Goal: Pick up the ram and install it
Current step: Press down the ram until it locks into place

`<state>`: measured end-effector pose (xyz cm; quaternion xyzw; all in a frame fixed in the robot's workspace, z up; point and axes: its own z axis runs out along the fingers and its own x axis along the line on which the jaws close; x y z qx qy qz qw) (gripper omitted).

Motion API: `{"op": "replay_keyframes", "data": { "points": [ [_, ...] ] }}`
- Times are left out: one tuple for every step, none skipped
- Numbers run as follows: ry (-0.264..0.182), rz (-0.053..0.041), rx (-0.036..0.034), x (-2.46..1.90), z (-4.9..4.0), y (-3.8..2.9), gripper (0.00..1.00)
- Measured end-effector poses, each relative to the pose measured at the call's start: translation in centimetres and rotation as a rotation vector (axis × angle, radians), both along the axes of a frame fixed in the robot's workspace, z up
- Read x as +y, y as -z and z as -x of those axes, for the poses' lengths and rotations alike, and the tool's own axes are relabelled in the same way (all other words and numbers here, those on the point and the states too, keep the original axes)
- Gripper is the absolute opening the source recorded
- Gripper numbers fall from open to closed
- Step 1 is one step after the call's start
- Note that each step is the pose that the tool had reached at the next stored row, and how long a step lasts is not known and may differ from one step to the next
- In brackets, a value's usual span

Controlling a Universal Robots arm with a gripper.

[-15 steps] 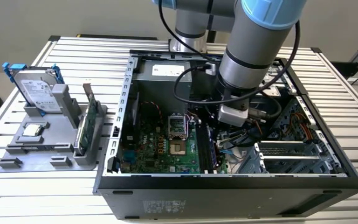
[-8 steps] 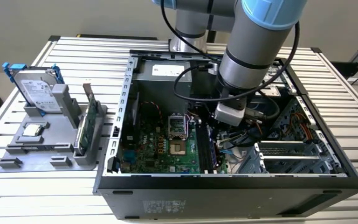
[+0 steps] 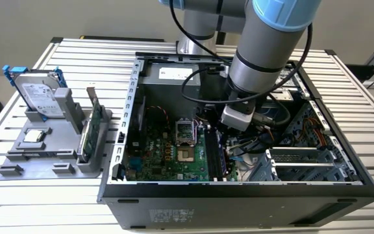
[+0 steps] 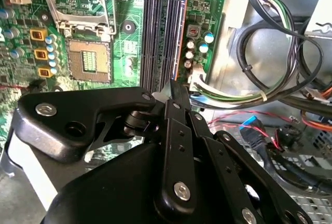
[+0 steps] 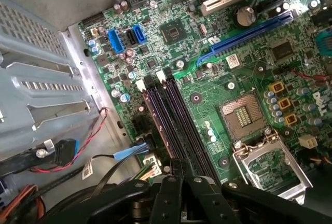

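Inside the open computer case (image 3: 130, 146), jaws (image 4: 174, 90) pinched together are over the memory slots (image 5: 174, 115), toward 12 o'clock.

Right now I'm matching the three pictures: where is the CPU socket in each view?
Exterior view: CPU socket on the exterior view's left of the memory slots.
Second wrist view: CPU socket beside the memory slots.
First wrist view: CPU socket beside the memory slots.
Shared landmark: the memory slots.
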<state>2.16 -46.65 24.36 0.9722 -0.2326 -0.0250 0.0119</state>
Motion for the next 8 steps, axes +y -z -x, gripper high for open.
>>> {"op": "replay_keyframes", "data": {
  "points": [
    [0.008, 0.0, 0.0, 0.0, 0.0, 0.0, 0.0],
    [0.018, 0.0, 0.0, 0.0, 0.0, 0.0, 0.0],
    [0.028, 0.0, 0.0, 0.0, 0.0, 0.0, 0.0],
    [0.038, -0.0001, 0.0, 0.0, 0.0, 0.0, 0.0],
    [0.049, 0.0, 0.0, 0.0, 0.0, 0.0, 0.0],
    [0.058, 0.0, 0.0, 0.0, 0.0, 0.0, 0.0],
    [0.068, 0.0, 0.0, 0.0, 0.0, 0.0, 0.0],
    [0.077, 0.0, 0.0, 0.0, 0.0, 0.0, 0.0]
  ]
}}
